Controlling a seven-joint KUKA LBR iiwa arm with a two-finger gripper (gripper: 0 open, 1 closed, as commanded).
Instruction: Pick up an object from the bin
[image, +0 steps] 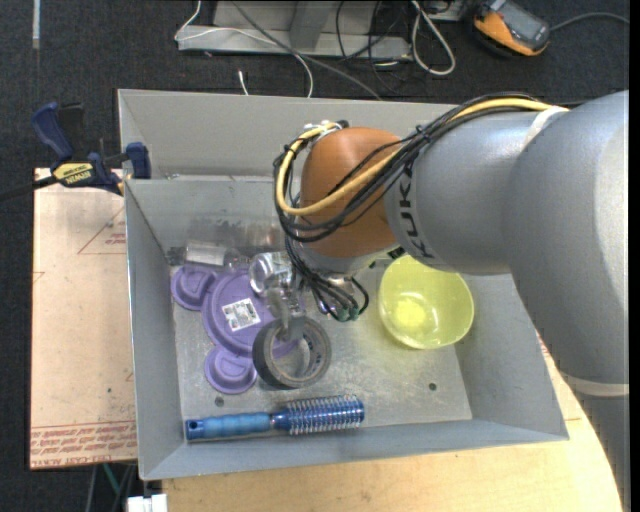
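Bin: a grey metal bin (150, 300) with sloping walls and a few loose things partly close together on its floor.
Arm: the grey arm (500, 180) comes in from the right, with an orange cover (340, 190) at its wrist and yellow and black cables (330, 205) looped round that cover.
Hand: the hand (287, 312) hangs below the orange cover near the middle of the bin, its tip down at the far rim of a roll of tape. Whether it is released or clenched cannot be told.
Roll of tape: a grey roll of tape (310, 365) lies flat at the middle of the floor, partly on top of the purple dish.
Purple dish: a purple plastic dish (225, 300) with round ears and a white label lies left of the hand.
Bowl: a yellow-green bowl (430, 310) stands upright to the right of the hand, apart from the roll.
Hairbrush: a blue hairbrush (290, 418) lies along the near wall, handle to the left, just clear of the roll.
Back corner: a small clear thing (205, 253) lies by the far wall above the dish; its kind cannot be told.
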